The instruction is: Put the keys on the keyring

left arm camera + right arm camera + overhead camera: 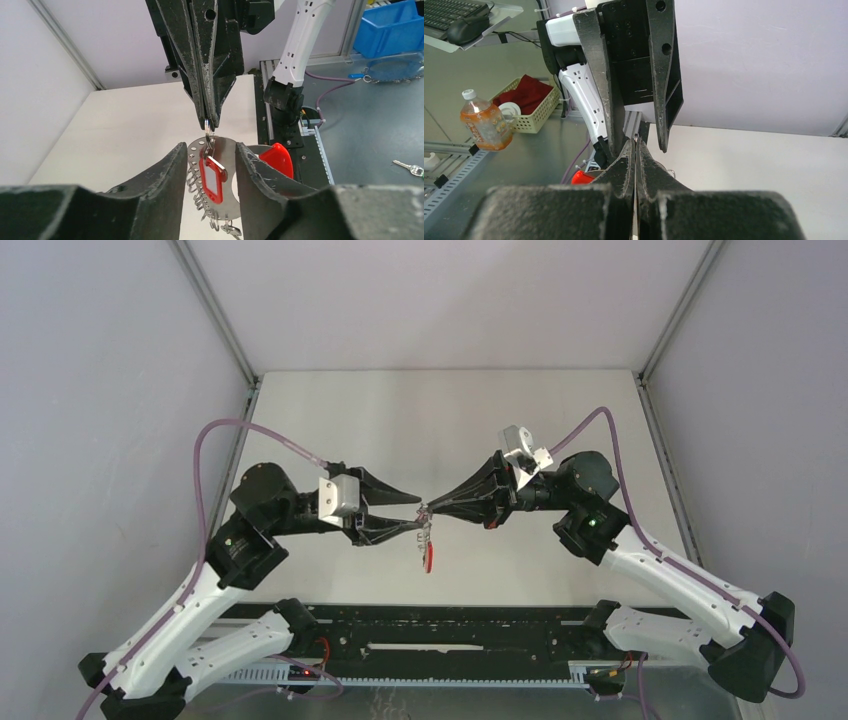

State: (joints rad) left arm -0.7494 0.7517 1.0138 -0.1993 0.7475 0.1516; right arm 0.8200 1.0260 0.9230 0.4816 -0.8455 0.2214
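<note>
So the keyring (225,150) hangs mid-air over the middle of the desk's (440,420) near half. The red-tag key (212,181) looks hooked on already, no black key visible. Right pincer (208,120) is clamped on the small loop (207,125) on top, left pincer (211,147) spread either side. The left wrist and top views show that; right wrist shows closed tips and the spread left pincer.
</note>
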